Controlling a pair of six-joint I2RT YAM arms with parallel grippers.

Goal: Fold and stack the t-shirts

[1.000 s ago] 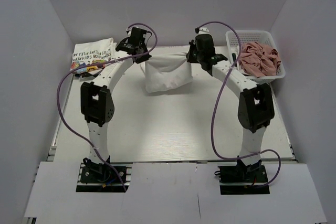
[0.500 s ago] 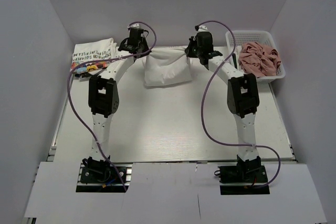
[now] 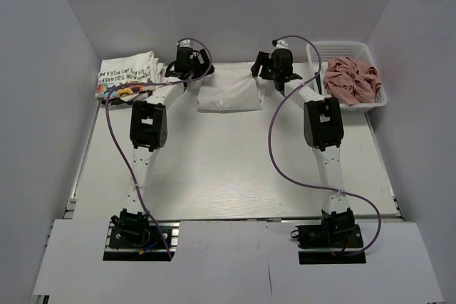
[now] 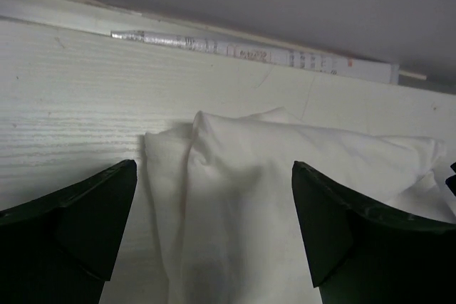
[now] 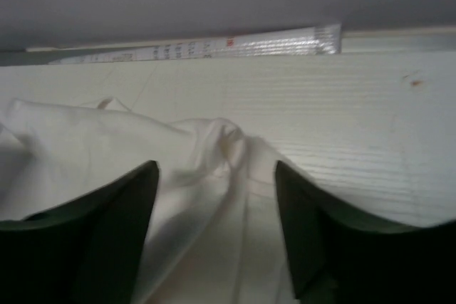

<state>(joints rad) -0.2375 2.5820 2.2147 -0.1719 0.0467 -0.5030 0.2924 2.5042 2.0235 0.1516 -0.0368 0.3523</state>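
A white t-shirt [image 3: 228, 96] lies folded in a flat strip at the back of the table. My left gripper [image 3: 192, 78] stands open over its left end, and the cloth [image 4: 285, 176] lies loose between the fingers [image 4: 85, 218]. At the right end my right gripper [image 3: 266, 76] is open too, with a bunched corner of the same shirt [image 5: 214, 144] below its fingertips [image 5: 299, 211]. A folded t-shirt with coloured print [image 3: 128, 76] sits at the back left. A dusty pink t-shirt [image 3: 350, 80] is crumpled in the basket.
The white mesh basket [image 3: 313, 51] stands at the back right corner. The back wall rises just behind the white shirt, with a strip of tape [image 4: 235, 48] along the table's rear edge. Purple cables [image 3: 274, 140] loop beside both arms.
Both grippers have opened and let go of the white shirt. It hung between them a second ago and now lies flat, farther back. Both arms have stretched toward the wall.
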